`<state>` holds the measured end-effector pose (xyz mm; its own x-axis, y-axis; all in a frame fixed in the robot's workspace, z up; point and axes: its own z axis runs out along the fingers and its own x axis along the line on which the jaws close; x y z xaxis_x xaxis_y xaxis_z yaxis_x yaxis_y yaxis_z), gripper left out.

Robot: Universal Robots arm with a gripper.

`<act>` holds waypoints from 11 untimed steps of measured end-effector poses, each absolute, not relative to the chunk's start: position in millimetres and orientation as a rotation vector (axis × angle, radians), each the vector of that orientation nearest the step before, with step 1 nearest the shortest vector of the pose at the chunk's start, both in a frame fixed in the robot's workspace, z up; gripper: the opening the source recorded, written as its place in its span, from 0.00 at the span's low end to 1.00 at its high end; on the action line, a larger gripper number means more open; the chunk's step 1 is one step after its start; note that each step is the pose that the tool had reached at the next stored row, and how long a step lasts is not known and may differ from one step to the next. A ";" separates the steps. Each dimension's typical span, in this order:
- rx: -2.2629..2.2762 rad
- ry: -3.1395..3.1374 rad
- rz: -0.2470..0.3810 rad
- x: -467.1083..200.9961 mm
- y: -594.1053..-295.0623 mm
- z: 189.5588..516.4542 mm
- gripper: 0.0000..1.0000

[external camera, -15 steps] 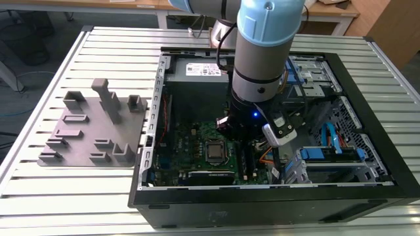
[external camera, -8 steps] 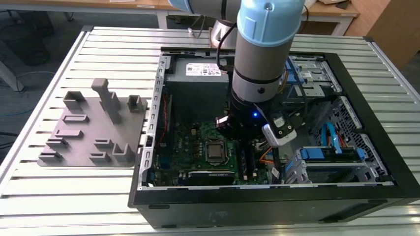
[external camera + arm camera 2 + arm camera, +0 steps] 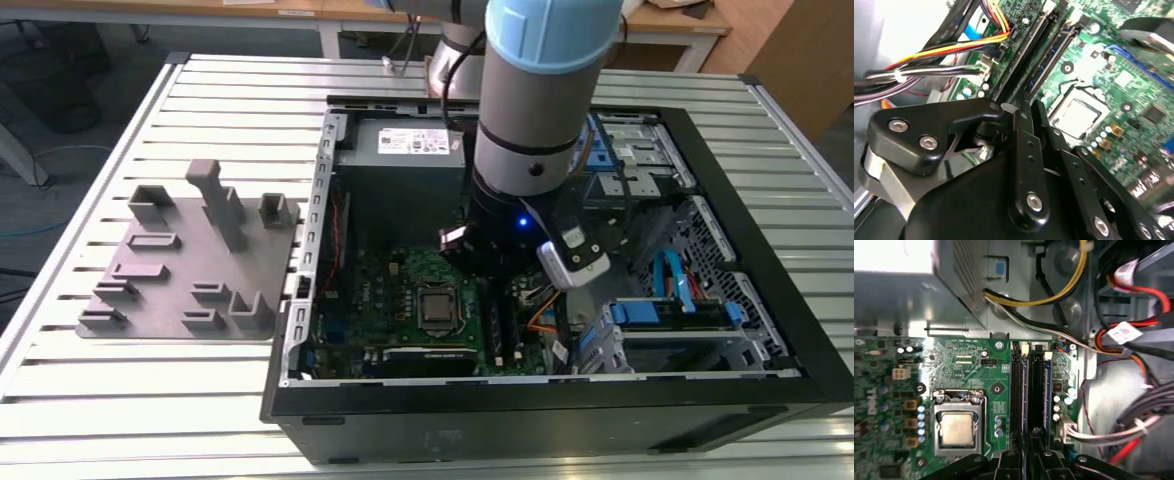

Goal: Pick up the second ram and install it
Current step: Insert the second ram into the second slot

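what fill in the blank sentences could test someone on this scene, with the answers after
1. The gripper hangs above the memory slots of the green ____.
2. The grey fixture plate lies outside the computer case, on the exterior view's ____.
3. The bare square processor sits beside the slots without a ____ on it.

Missing words: motherboard; left; cooler

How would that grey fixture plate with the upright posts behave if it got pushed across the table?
The grey fixture plate lies broad and flat, so it would probably slide rather than tip. It looks like one stiff moulded piece. The slatted table has grooves that might catch its edge.
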<state>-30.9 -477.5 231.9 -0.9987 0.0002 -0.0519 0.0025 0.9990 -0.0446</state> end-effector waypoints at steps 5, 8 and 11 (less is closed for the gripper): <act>0.002 3.089 -0.069 -30.8 -477.2 246.0 0.20; 0.002 3.089 -0.069 -30.8 -476.8 250.7 0.11; 0.002 3.089 -0.069 -30.8 -476.4 253.3 0.11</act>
<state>-30.8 -476.4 253.3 -0.9986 0.0000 -0.0520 0.0023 0.9990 -0.0445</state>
